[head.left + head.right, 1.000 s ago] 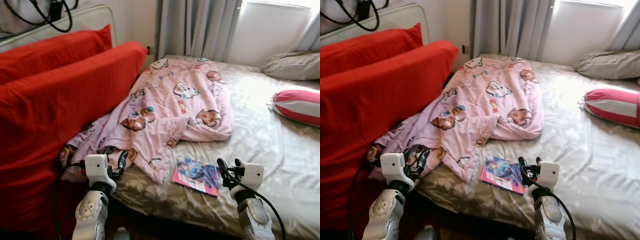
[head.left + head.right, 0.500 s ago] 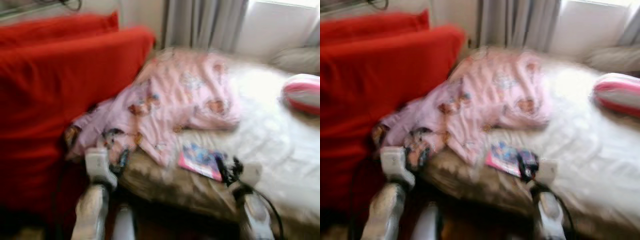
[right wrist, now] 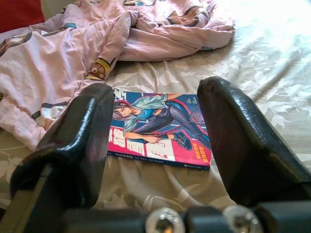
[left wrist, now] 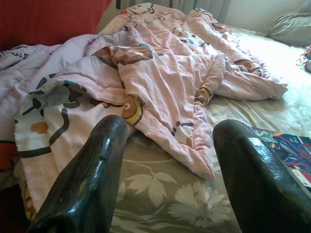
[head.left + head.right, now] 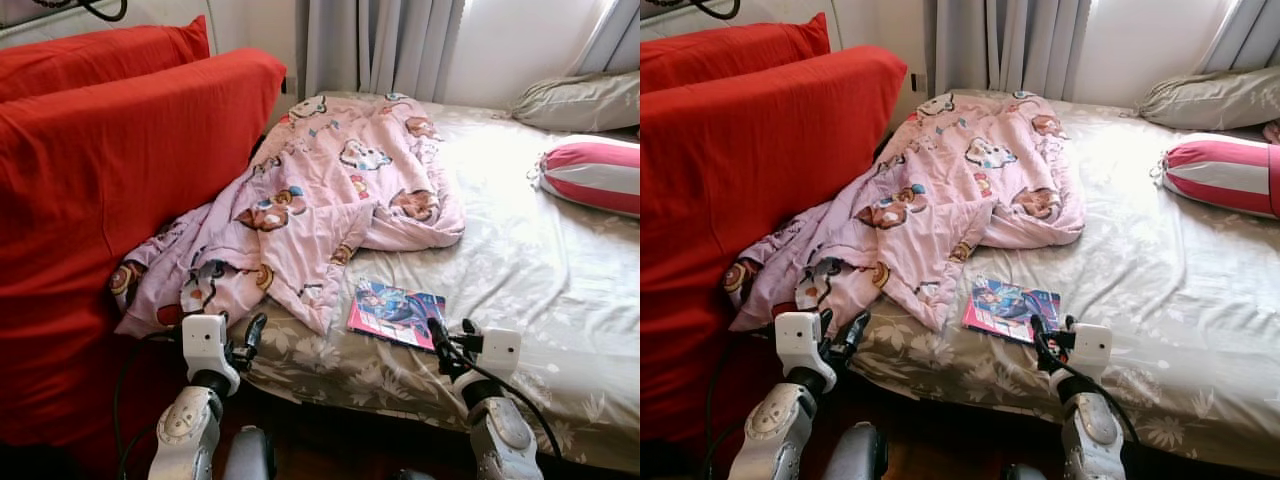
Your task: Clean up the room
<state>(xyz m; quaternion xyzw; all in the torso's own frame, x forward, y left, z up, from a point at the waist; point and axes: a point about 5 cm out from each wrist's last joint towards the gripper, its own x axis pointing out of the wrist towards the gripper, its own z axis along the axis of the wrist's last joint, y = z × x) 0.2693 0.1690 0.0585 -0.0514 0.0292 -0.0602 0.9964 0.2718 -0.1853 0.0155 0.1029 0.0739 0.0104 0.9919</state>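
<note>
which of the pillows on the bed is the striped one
The pink and white striped bolster pillow, lying on the bed's right side. The olive-grey pillow behind it by the window is plain, and the red cushions are solid red.

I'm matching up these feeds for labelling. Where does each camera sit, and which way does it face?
Left and right eye views: on the head, looking forward and down at the bed, both arms at the bottom edge.
Left wrist view: on the left arm, looking along the open left gripper at the pink blanket.
Right wrist view: on the right arm, looking along the open right gripper at the book.
Shared: blanket and book appear in all views.
</note>
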